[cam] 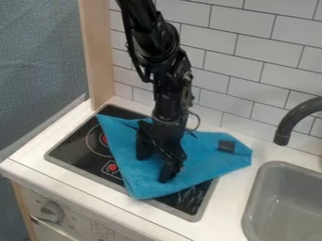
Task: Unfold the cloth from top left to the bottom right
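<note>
Black arm (pixel 168 82) hangs from top edge; claw (pixel 155 168) points down, fingers (pixel 144 148) parted.

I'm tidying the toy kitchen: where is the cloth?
In the camera view, the blue cloth lies centrally under the hand, across the stove top, its right end toward the sink.

Legible lettering or numbers: none | Stove top (pixel 69 151): red round symbol (pixel 112 167) in a thin square outline, near the front edge | Front panel (pixel 78 225): small printed marks around the knob (pixel 52 212) and an outlined sign (pixel 102 228), too small to read | Blue cloth (pixel 211 162): one dark label (pixel 226 146), wording unreadable
</note>
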`<state>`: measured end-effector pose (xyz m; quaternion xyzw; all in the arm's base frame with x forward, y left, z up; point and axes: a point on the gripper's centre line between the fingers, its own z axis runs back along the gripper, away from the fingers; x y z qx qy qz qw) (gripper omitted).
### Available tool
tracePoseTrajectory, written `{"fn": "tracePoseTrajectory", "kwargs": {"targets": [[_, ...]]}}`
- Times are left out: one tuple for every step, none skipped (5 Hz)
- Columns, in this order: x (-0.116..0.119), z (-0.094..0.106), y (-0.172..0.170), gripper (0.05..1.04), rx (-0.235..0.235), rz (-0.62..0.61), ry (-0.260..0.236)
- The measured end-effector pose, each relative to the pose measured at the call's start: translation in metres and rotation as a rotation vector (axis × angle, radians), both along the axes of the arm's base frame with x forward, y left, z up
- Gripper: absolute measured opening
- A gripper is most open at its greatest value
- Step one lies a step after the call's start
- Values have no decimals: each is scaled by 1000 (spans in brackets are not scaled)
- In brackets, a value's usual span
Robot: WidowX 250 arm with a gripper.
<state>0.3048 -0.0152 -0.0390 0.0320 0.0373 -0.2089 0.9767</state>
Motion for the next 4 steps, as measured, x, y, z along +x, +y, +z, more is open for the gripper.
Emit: {"fn": "tracePoseTrajectory", "kwargs": {"targets": [[-10,-4,-8,999,-18,-13,18],[-21,-3,-16,999,-26,-34,35],[-25,0,-18,999,-27,-47,34],[-25,1,-18,999,-22,-53,37]]}}
